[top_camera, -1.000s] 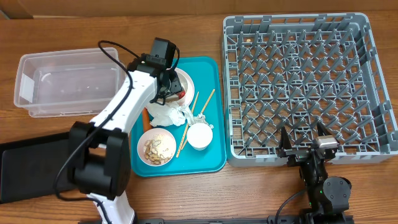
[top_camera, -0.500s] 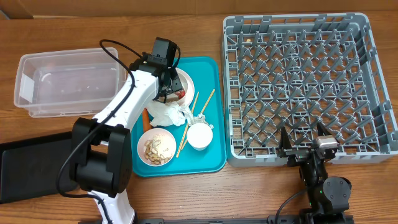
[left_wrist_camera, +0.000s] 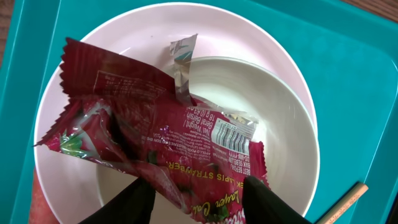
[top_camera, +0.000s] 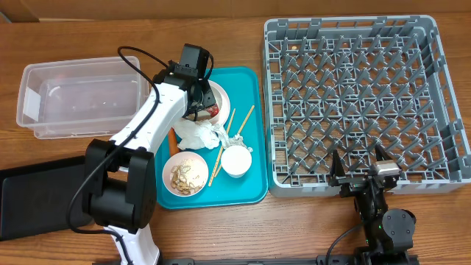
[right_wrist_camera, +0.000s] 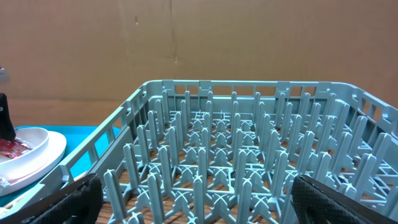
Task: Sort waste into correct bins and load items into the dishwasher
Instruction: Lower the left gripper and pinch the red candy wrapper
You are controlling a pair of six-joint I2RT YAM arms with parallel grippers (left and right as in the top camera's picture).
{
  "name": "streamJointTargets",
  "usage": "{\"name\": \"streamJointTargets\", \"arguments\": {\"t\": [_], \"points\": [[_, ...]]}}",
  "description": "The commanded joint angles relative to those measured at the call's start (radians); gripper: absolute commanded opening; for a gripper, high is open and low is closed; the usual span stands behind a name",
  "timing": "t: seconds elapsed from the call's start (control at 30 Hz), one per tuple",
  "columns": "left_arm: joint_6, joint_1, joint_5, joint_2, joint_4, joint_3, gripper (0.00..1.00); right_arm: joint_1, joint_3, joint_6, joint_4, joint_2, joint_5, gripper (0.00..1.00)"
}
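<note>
The red crinkled wrapper lies in a white bowl that sits on a white plate at the back of the teal tray. My left gripper hangs low over it, jaws apart, with the wrapper's near end between the two black fingers. From overhead the left gripper covers most of the wrapper. Beside it lie the white tissue, an orange carrot, a bowl of food scraps, a small cup and chopsticks. My right gripper stands open and empty at the grey rack's near edge.
The clear tub stands left of the teal tray, and the black tray lies at the front left corner. In the right wrist view the rack's pegs rise just in front of my right gripper.
My left arm's lower links have shifted slightly, while the gripper stays over the bowl and wrapper. The right arm has not moved.
</note>
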Motion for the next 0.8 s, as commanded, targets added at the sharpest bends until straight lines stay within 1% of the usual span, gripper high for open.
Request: {"name": "streamJointTargets", "arguments": {"t": [0.0, 0.57, 0.77], "points": [[-0.015, 0.004, -0.036, 0.011, 0.004, 0.007, 0.47, -0.004, -0.011, -0.003, 0.006, -0.010, -0.003, 1.00], [-0.023, 0.003, -0.057, 0.011, -0.001, -0.013, 0.48, -0.004, -0.011, -0.003, 0.006, -0.010, -0.003, 1.00], [-0.053, 0.003, -0.054, 0.011, -0.011, -0.032, 0.49, -0.004, -0.011, -0.003, 0.006, -0.010, -0.003, 1.00]]}}
